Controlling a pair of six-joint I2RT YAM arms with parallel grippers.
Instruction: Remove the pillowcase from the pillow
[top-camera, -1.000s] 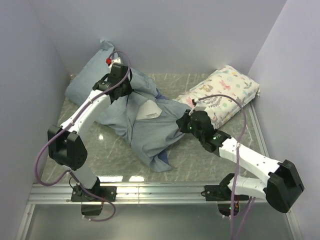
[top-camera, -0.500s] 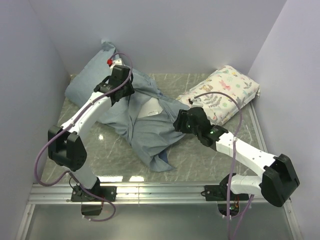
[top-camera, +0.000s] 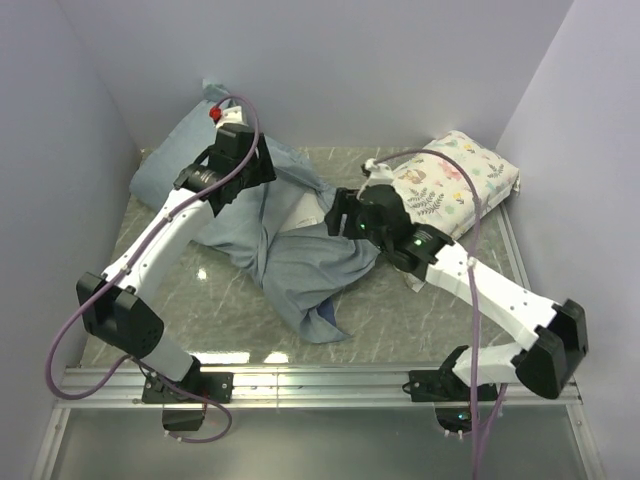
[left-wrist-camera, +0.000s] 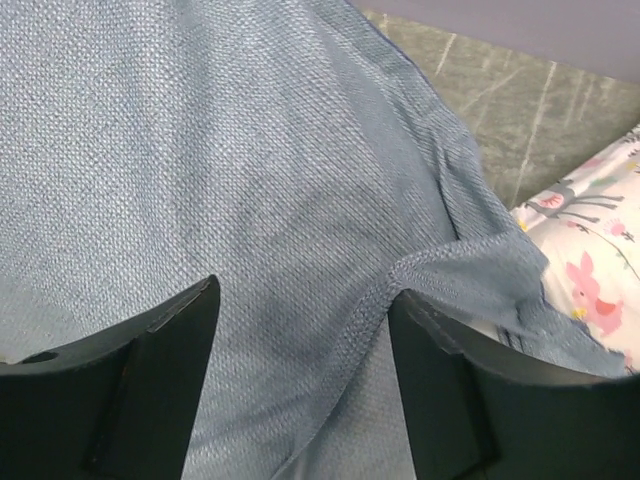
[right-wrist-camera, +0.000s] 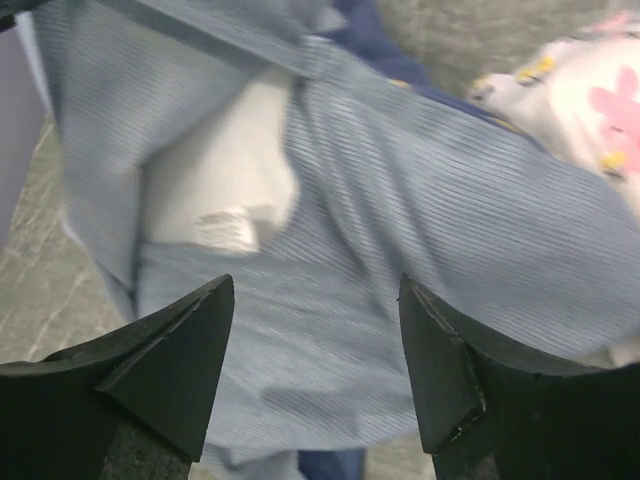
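The pillowcase (top-camera: 300, 268) lies rumpled across the middle of the table with its grey-blue inner side out; a dark navy strip (right-wrist-camera: 370, 30) shows at one fold. A small white patch of the pillow (top-camera: 303, 208) peeks through the opening, and the rest bulges under the cloth at the back left. My left gripper (top-camera: 260, 172) hovers open over the fabric, its jaws on either side of a stitched hem (left-wrist-camera: 370, 300) with nothing between them. My right gripper (top-camera: 336, 213) is open too, above the cloth near the white pillow patch (right-wrist-camera: 220, 190). Both sets of jaws, left (left-wrist-camera: 302, 295) and right (right-wrist-camera: 315, 285), are empty.
A smaller flower-printed pillow (top-camera: 450, 185) lies at the back right, close to the right arm, and shows in the left wrist view (left-wrist-camera: 600, 290). Grey walls close in on the left, back and right. A metal rail (top-camera: 300, 380) runs along the near edge of the marble tabletop (top-camera: 220, 300).
Both grippers went from shut to open and let go of the pillowcase. The right arm swung back and left over the cloth; the left gripper rose slightly toward the back.
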